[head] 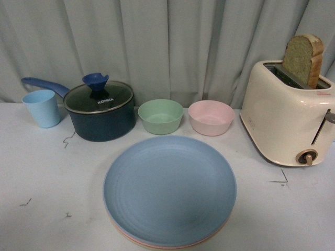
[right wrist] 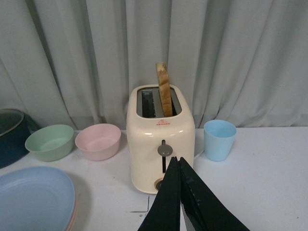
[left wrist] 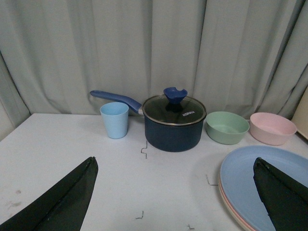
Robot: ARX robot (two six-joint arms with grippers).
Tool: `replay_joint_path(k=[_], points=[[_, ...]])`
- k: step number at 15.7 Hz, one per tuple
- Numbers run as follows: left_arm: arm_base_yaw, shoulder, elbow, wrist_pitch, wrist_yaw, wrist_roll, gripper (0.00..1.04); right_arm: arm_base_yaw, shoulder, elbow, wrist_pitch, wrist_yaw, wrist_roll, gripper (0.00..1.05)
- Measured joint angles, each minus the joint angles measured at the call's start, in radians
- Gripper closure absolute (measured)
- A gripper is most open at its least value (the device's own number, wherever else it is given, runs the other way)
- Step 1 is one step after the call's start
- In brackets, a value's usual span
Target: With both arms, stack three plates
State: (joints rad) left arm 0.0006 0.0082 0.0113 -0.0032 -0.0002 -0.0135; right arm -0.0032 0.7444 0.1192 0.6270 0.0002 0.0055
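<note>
The three plates lie in one stack at the table's front middle. The light blue plate (head: 169, 189) is on top. Thin rims of the beige-cream and pink plates (head: 157, 244) show under its front edge. The stack also shows in the left wrist view (left wrist: 245, 179) and in the right wrist view (right wrist: 33, 197). Neither gripper shows in the front view. My left gripper (left wrist: 175, 166) is open and empty, its fingers spread wide over bare table beside the stack. My right gripper (right wrist: 176, 161) is shut and empty, pointing at the toaster.
A dark blue lidded saucepan (head: 99, 110), a light blue cup (head: 42, 108), a green bowl (head: 160, 116) and a pink bowl (head: 211, 117) stand along the back. A cream toaster (head: 288, 120) with a bread slice stands at the right. Another light blue cup (right wrist: 219, 139) stands beyond it.
</note>
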Motion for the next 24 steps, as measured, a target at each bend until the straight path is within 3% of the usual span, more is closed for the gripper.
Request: replay_joint_path(k=[6, 7, 20, 22, 24], points=[[0.000, 0.000, 0.000, 0.000, 0.000, 0.000, 0.07, 0.003, -0.216, -0.076, -0.146, 0.000, 0.000, 1.03], [0.000, 0.000, 0.000, 0.000, 0.000, 0.000, 0.07, 0.003, -0.225, -0.106, -0.105, 0.000, 0.000, 1.03], [0.000, 0.000, 0.000, 0.000, 0.000, 0.000, 0.07, 0.003, -0.581, -0.108, -0.468, 0.000, 0.000, 1.03], [0.000, 0.000, 0.000, -0.001, -0.001, 0.000, 0.07, 0.003, -0.734, -0.108, -0.629, -0.001, 0.000, 1.03], [0.000, 0.000, 0.000, 0.000, -0.001, 0.000, 0.07, 0.003, -0.740, -0.108, -0.638, 0.000, 0.000, 1.03]])
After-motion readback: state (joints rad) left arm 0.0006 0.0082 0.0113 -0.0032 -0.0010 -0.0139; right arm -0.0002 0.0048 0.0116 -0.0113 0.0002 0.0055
